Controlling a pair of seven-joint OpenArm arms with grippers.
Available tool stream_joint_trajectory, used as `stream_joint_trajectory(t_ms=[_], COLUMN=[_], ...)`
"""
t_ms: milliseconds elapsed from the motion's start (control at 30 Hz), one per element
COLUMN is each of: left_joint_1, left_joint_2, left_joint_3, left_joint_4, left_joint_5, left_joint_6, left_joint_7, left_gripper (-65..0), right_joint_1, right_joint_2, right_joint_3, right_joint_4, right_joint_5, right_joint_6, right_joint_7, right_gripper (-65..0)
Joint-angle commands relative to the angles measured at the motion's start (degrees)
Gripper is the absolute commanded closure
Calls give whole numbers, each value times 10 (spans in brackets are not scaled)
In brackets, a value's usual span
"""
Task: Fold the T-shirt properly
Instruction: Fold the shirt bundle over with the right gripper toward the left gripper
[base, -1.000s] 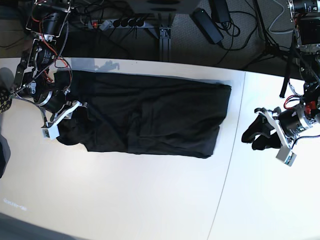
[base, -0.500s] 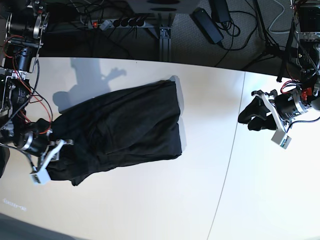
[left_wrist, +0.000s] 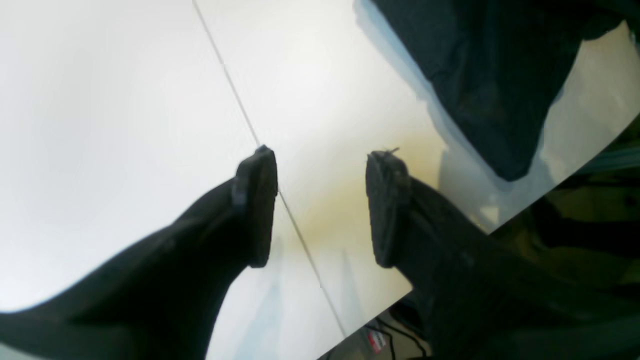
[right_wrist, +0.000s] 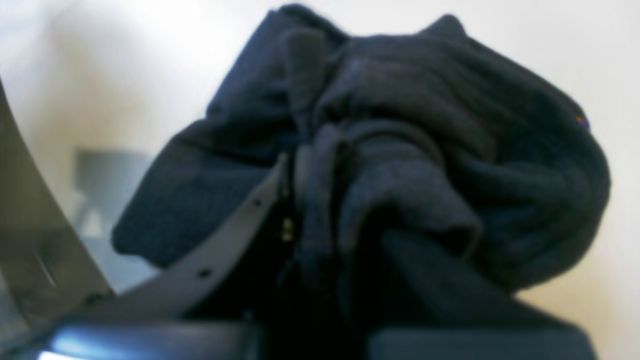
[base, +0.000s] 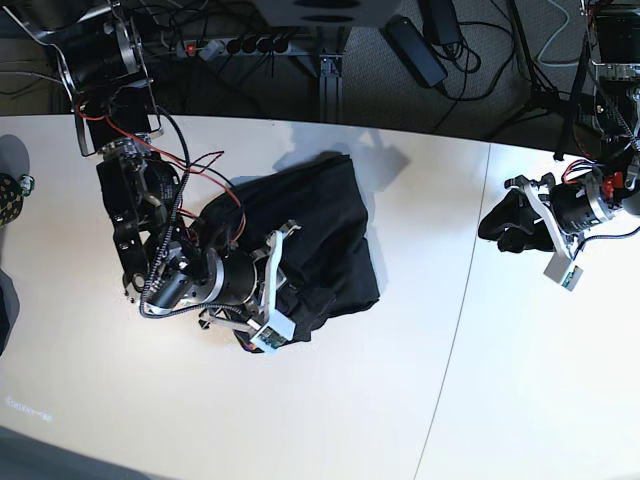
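With the right gripper (right_wrist: 327, 200), clamps a bunched part of the shirt (right_wrist: 540, 190), cloth pinched between the 2 fingers. With the left gripper (left_wrist: 321, 155), holds nothing: fingers partly open over the table (left_wrist: 125, 125), well away from the cloth. In the base view, has the shirt beneath the right gripper and beside it on the side toward the left gripper, crumpled near the grip, flatter further off. Looks like a gathering or folding-over step, worked with 1 arm; seems far from a proper fold, with loose lumps and uneven edges around the right fingers. Next, probably calls for laying the held part down over the rest, opening the right fingers, then squaring the edges. Could drag the flatter part along or trap creases if lowered carelessly. Will likely handle limply and need smoothing.
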Motion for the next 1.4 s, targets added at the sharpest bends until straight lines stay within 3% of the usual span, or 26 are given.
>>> stream_joint_trajectory(t_ms=[0, 267, 600, 633, 700, 767, 933, 1167, 1367], left_joint_1=[-6, -6, -6, -6, -7, -7, -10, -11, -11], left_joint_2=[-10, -10, -10, -10, -10, -14, -16, -18, -30], left_joint_3=[-4, -4, -4, -4, -4, -5, -26, -153, -188], left_joint_4=[2, -5, -5, -5, -5, -5, -5, -5, -5], left_joint_5=[-10, -15, -27, -25, -17, -7, 16, 10, -6], left_joint_6=[-4, -4, -4, -4, -4, -4, -3, -2, -2], left_joint_7=[-11, -12, -7, -7, -8, -12, -35, -47, -47], left_gripper=[-317, -317, -317, -317, -317, -317, -317, -317, -317], right_joint_1=[14, 14, 14, 14, 15, 17, 25, 25, 25], right_joint_2=[-1, -14, -73, -73, -73, -73, -73, -73, -95], right_joint_3=[-14, -134, -164, -165, -167, -175, -228, -299, -320], right_joint_4=[11, 11, 11, 11, 11, 12, 36, 65, 75], right_joint_5=[-2, -59, -57, -52, -40, -28, -30, 11, 10], right_joint_6=[32, 28, 26, 26, 26, 28, 28, 28, 28], right_joint_7=[10, 15, 10, 10, 10, 10, 10, 10, 10], right_gripper=[0, 0, 0, -34, -187, -265, -267, -267, -265])
